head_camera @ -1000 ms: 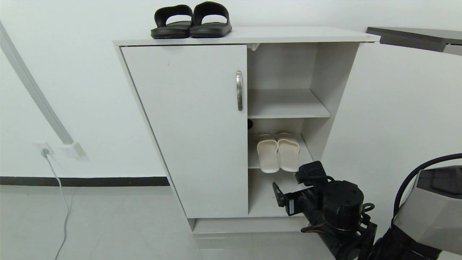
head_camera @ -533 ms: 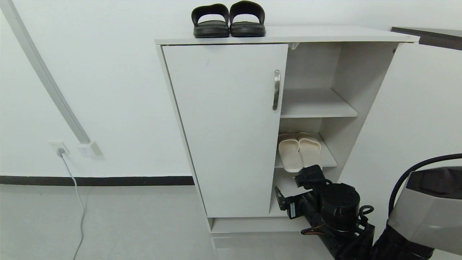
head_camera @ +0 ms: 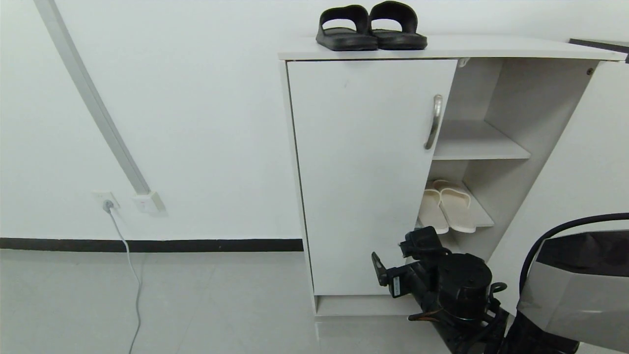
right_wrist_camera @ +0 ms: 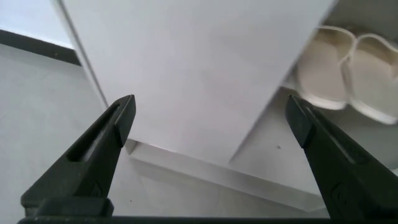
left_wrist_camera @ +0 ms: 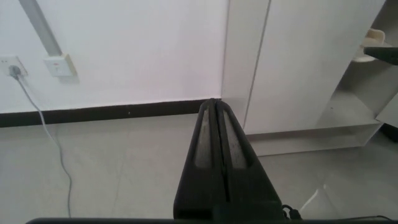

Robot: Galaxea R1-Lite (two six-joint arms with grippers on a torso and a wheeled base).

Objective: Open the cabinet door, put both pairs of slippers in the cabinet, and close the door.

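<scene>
Right tool (right_wrist_camera: pixel 208 107) gapes empty, left tool (left_wrist_camera: pixel 216 106) clenched — my view has shifted leftward along the cabinet (head_camera: pixel 373 172); white slippers (head_camera: pixel 446 211) shelved, black slippers (head_camera: pixel 372 28) await on top.

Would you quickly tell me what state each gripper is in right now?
Left gripper: shut, holding nothing.
Right gripper: open, holding nothing, facing the cabinet door.
</scene>
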